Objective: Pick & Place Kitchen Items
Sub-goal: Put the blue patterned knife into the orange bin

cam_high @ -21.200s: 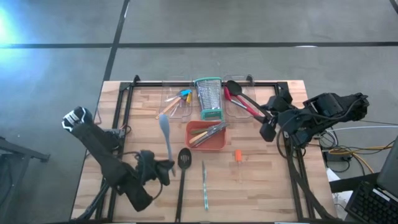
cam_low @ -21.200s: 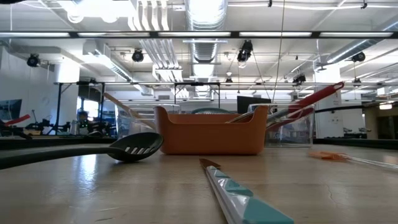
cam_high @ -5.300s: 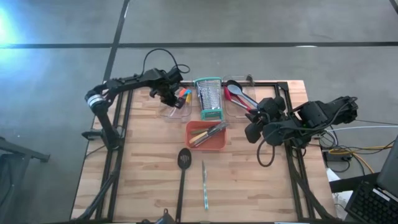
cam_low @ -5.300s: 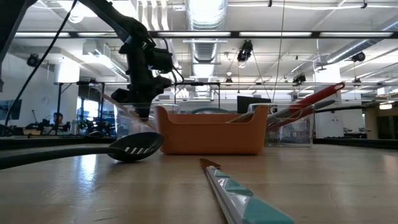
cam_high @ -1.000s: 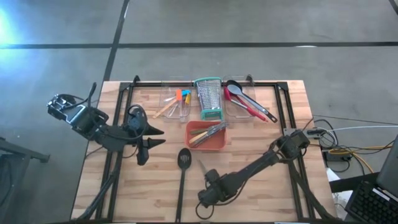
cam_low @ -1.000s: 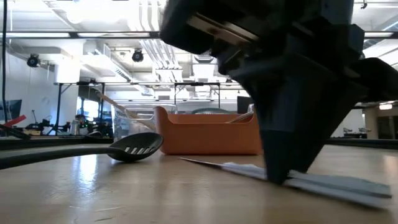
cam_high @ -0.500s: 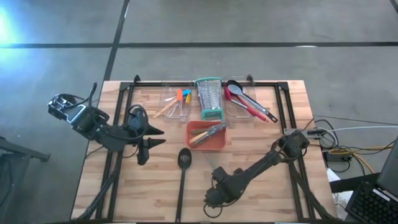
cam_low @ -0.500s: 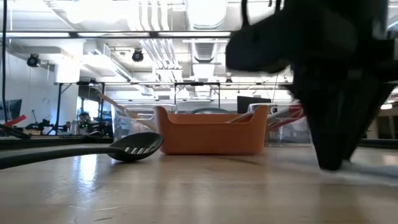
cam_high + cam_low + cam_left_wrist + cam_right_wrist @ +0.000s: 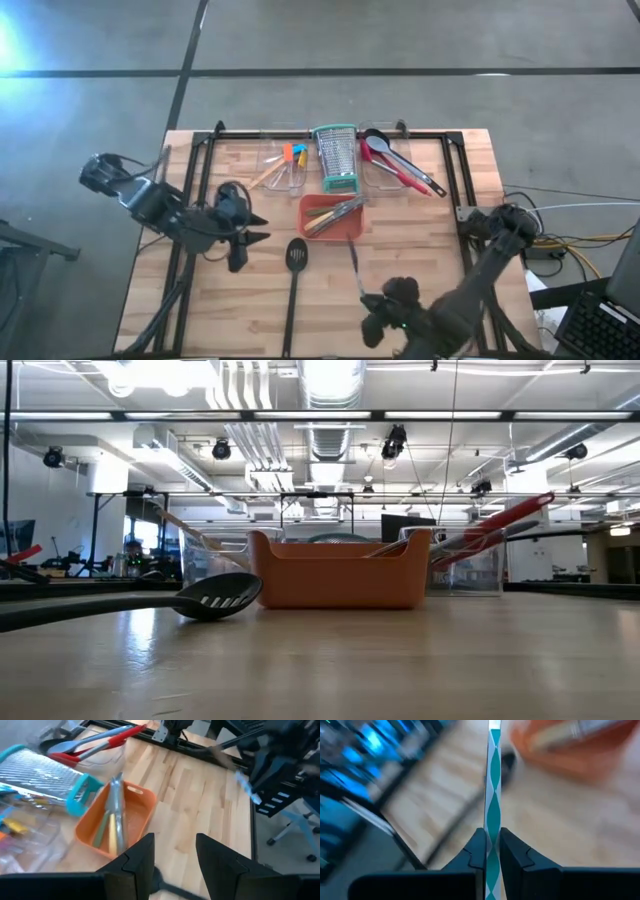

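My right gripper [image 9: 492, 854] hangs over the table's near right part and is shut on a slim knife [image 9: 355, 266] with a teal-and-white pattern. The knife points toward the orange tray [image 9: 352, 232], which holds a few utensils. A black slotted turner [image 9: 294, 262] lies flat on the table, left of the knife; its head [image 9: 216, 595] shows in the low view. My left gripper [image 9: 242, 238] hovers open above the table's left part, left of the turner, with nothing between its fingers [image 9: 141, 856]. My right gripper pinches the knife between its two fingers [image 9: 478, 851], on the patterned strip near its near end [image 9: 493, 832]. The knife runs on straight out ahead of the fingers, along them, toward the tray. It is lifted clear of the table.
A steel grater with teal rims [image 9: 336, 160] lies flat behind the tray. Clear bins flank it: the left one [image 9: 284, 166] holds small coloured tools, the right one [image 9: 398, 166] red and black spoons. A black frame rail [image 9: 200, 180] runs along each side.
My right gripper has risen from the tabletop with the knife and gone toward the table's right edge, tipping its fingers up from steeply downward. The knife has left the table and now points toward the tray. My left gripper has risen.
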